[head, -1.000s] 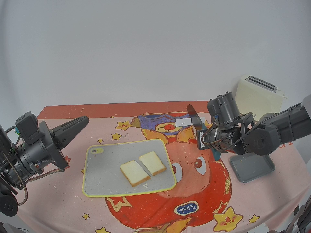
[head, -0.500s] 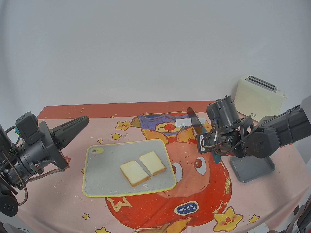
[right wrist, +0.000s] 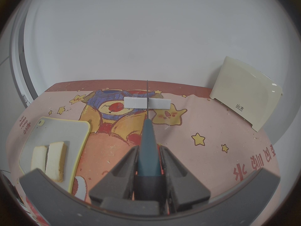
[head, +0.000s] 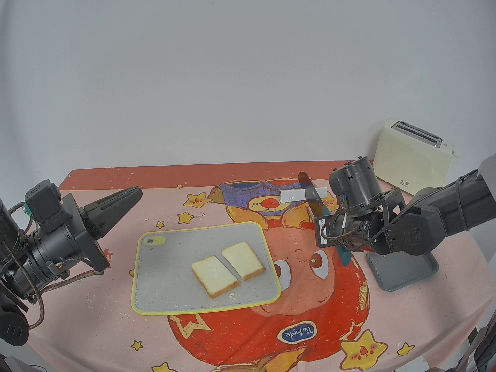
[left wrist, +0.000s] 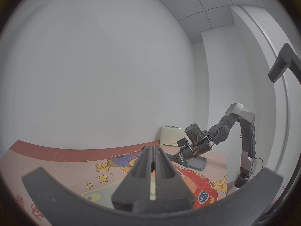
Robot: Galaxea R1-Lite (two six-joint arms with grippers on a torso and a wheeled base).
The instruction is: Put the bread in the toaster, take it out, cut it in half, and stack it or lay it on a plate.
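Observation:
Two cut bread halves (head: 215, 276) (head: 243, 260) lie side by side on a grey cutting board (head: 165, 277) with a yellow rim. My right gripper (head: 330, 228) hovers right of the board, shut on a knife (right wrist: 147, 142) by its teal handle. The blade (head: 310, 188) points up and back. A cream toaster (head: 412, 156) stands at the back right. A grey plate-like tray (head: 405, 269) lies just under and beside the right wrist. At the table's left edge my left gripper (head: 116, 202) is shut and holds nothing; it points toward the board.
A white strip (head: 302, 194) lies on the printed tablecloth behind the knife. In the right wrist view the board (right wrist: 59, 131) sits far to one side and the toaster (right wrist: 247, 93) to the other. The cloth's front part is bare.
My right gripper with the knife has sunk slightly and shifted a little toward the tray. The left arm, bread and board have kept still.

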